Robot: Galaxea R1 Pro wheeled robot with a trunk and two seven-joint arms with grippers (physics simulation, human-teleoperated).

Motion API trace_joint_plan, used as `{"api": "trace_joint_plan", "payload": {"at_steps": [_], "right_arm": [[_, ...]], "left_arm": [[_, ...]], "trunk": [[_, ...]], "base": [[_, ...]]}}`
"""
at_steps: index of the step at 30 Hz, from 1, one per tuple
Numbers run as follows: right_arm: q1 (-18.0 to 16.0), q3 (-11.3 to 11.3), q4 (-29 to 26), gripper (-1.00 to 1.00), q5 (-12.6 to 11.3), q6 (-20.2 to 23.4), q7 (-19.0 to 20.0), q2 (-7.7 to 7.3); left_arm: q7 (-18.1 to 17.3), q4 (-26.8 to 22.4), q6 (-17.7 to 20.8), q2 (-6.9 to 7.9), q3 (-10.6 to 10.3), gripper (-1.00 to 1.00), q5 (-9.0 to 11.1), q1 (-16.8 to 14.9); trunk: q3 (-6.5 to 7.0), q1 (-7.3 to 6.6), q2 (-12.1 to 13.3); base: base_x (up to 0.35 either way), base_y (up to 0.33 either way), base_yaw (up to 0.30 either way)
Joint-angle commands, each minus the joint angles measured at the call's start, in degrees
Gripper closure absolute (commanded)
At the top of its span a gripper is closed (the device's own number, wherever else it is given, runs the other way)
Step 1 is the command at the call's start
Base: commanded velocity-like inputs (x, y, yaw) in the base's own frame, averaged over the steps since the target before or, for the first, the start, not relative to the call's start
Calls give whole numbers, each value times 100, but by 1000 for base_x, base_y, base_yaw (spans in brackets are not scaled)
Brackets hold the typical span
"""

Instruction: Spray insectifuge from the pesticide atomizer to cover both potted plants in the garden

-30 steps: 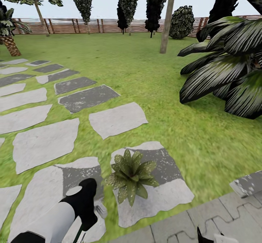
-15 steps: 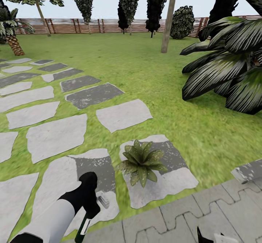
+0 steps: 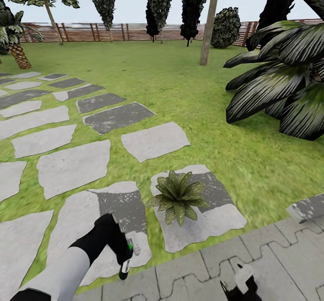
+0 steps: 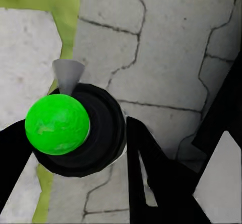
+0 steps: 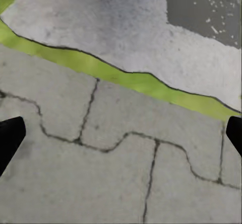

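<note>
The left gripper [image 3: 122,258] is clamped on the pesticide atomizer [image 3: 126,260], a slim bottle held nearly upright with its long axis vertical (tilted slightly, black end down, green band up near the fingers). In the left wrist view the atomizer [image 4: 75,131] is seen end-on, a bright green dome inside a black ring, with a small grey nozzle [image 4: 67,75] pointing out to one side above the paving [image 4: 166,48].

Just beyond it, on a grey stepping stone [image 3: 202,224], sits a potted plant [image 3: 179,196], with nothing between them.

The right gripper [image 3: 238,285] hangs low over the paving, its fingers [image 5: 10,138] spread wide apart and holding nothing.

A big dark shrub [image 3: 279,84] stands further off on the right.
</note>
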Motion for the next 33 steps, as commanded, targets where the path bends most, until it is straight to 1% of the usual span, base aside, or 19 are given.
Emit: {"api": "trace_joint_plan", "payload": {"at_steps": [1, 2, 3, 4, 6, 7, 8, 11, 12, 14, 15, 16, 17, 19, 20, 21, 25, 31, 33], "right_arm": [[-46, 100, -8, -100, 36, -26, 213, 1], [-125, 226, -12, -100, 51, -19, 511, -1], [-244, 290, -15, -100, 55, -7, 848, -2], [-342, 317, -12, -100, 56, 27, 1086, -2], [-639, 354, -5, -100, 51, 330, 1922, 4], [-725, 361, -6, -100, 47, 446, 2209, 7], [-856, 367, -7, -100, 43, 571, 2602, 9], [-1227, 373, -8, -100, 40, 692, 3270, 8], [-1299, 373, -8, -100, 40, 700, 3371, 7], [-1522, 373, -24, -100, 42, 713, 3733, 7], [-1605, 373, -28, -100, 41, 715, 3857, 7], [-1725, 374, -33, -100, 40, 716, 4022, 8], [-1782, 374, -37, -100, 40, 717, 4100, 9], [-1873, 374, -54, -100, 40, 717, 4208, 12], [-1894, 374, -71, -100, 40, 717, 4224, 11], [-1927, 375, -57, -100, 9, 712, 4248, 45], [-2038, 374, -71, -100, 5, 701, 4187, 175], [-2053, 386, -62, -100, 12, 707, 4213, 369], [-2059, 389, -66, -100, 10, 708, 4279, 434]], "left_arm": [[-10, -8, -91, 10, 4, 100, -15, -1], [5, -8, -267, 27, 39, 100, -15, -1], [13, -11, -443, 59, 87, 100, -17, -1], [22, -12, -581, 78, 120, 100, -19, -1], [91, -12, -1080, 152, 234, 100, -21, -1], [103, -9, -1233, 172, 278, 100, -18, -1], [111, -7, -1431, 195, 359, 100, -13, -1], [77, -5, -1871, 211, 547, 100, 3, -1], [64, -5, -1973, 208, 566, 100, 7, -1], [10, -7, -2147, 186, 583, 100, 11, -32], [-56, -6, -2169, 178, 583, 100, 12, -48], [-279, -7, -2192, 174, 583, 100, 6, -65], [-453, -10, -2201, 177, 582, 100, 1, -74], [-977, -20, -2238, 191, 586, 100, 1, -101], [-1104, -39, -2247, 197, 587, 100, 2, -106], [-1066, -71, -2214, 163, 560, 100, -10, -88], [-1195, -199, -2178, 75, 553, 100, -33, -151], [-1263, -243, -2174, -121, 545, 100, -64, -194], [-1261, -242, -2174, -138, 545, 100, -65, -209]], "trunk": [[-5, -1, -2], [-5, -1, -2], [-5, -1, -2], [-5, -1, -2], [-5, -1, -2], [-5, -1, -2], [-5, -1, -2], [-5, -1, -2], [-5, -1, -2], [-5, -1, -2], [-5, -1, -2], [-5, -1, -2], [-5, -1, -2], [-5, -1, -2], [-5, -1, -2], [-5, -1, -2], [-5, -1, -2], [-5, -1, -2], [-5, -1, -2]], "base": [[0, 0, 0], [0, 0, 0], [0, 0, 0], [0, 0, 0], [0, 0, 0], [0, 0, 0], [0, 0, 0], [0, 0, 0], [0, 0, 0], [0, 0, 0], [0, 0, 0], [0, 0, 0], [0, 0, 0], [0, 0, 0], [0, 0, 0], [0, 0, 0], [0, 0, 0], [0, 0, 0], [0, 0, 0]]}}
